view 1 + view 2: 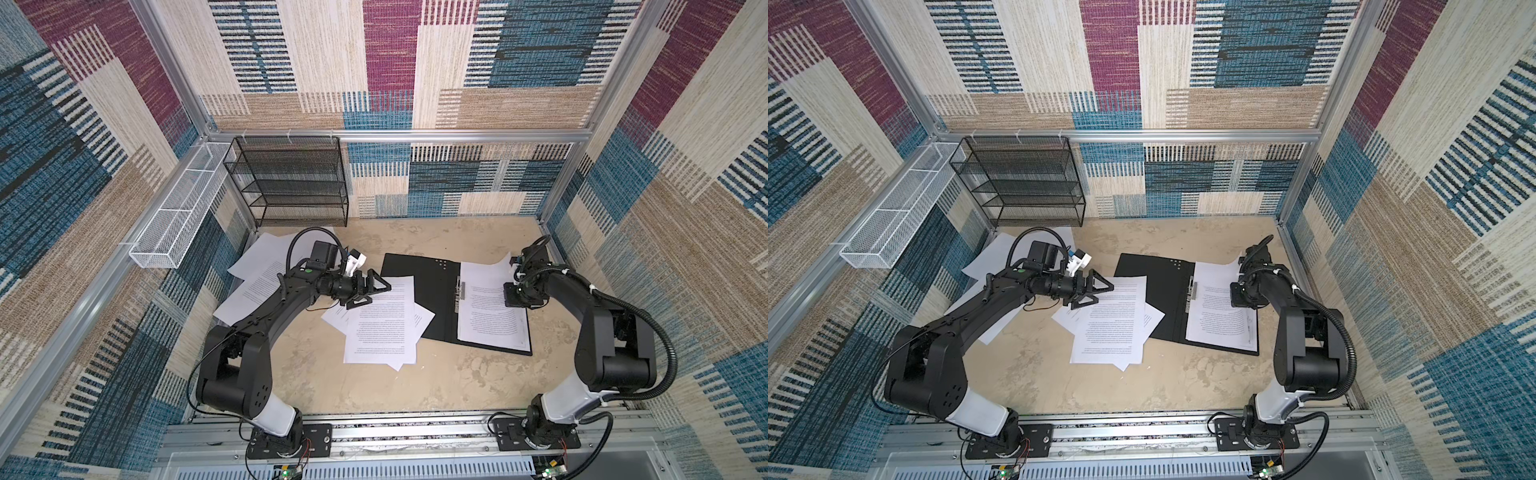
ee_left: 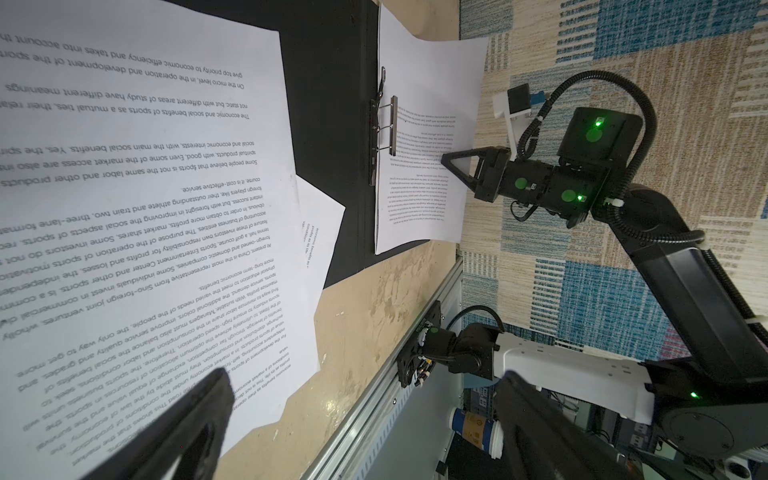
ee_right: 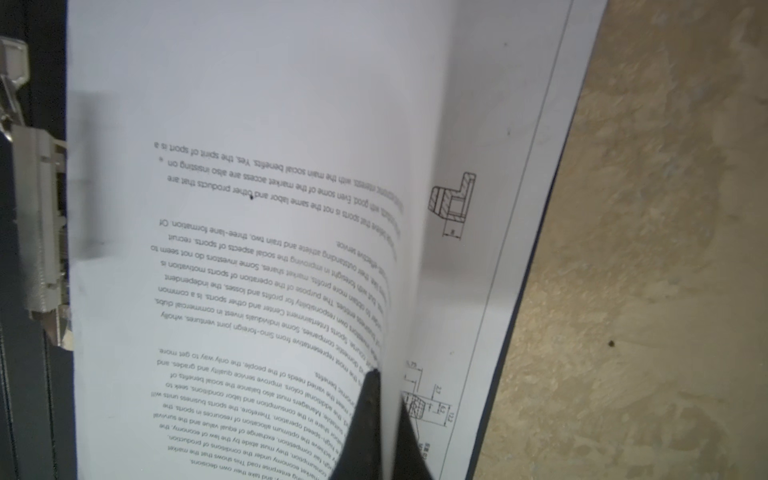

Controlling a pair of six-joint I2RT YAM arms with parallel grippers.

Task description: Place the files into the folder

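Note:
The folder (image 1: pixel 419 286) (image 1: pixel 1158 291) lies open on the table, black inside up, with a metal clip (image 2: pixel 384 129) at its spine. Printed sheets (image 1: pixel 490 320) rest on its right half. My right gripper (image 1: pixel 510 296) (image 3: pixel 388 390) is shut on the edge of the top printed sheet (image 3: pixel 257 208), which curls up above a sheet with a drawing (image 3: pixel 453 203). More files lie in a loose pile (image 1: pixel 382 332) left of the folder and under the left arm (image 1: pixel 257 266). My left gripper (image 1: pixel 374 293) (image 2: pixel 365 419) hovers wide open over the pile's far edge, holding nothing.
A black wire-mesh rack (image 1: pixel 291 178) stands at the back left. A white mesh basket (image 1: pixel 174 216) hangs on the left wall. An aluminium rail (image 1: pixel 395 428) carrying both arm bases runs along the table's front edge. Patterned walls close in three sides.

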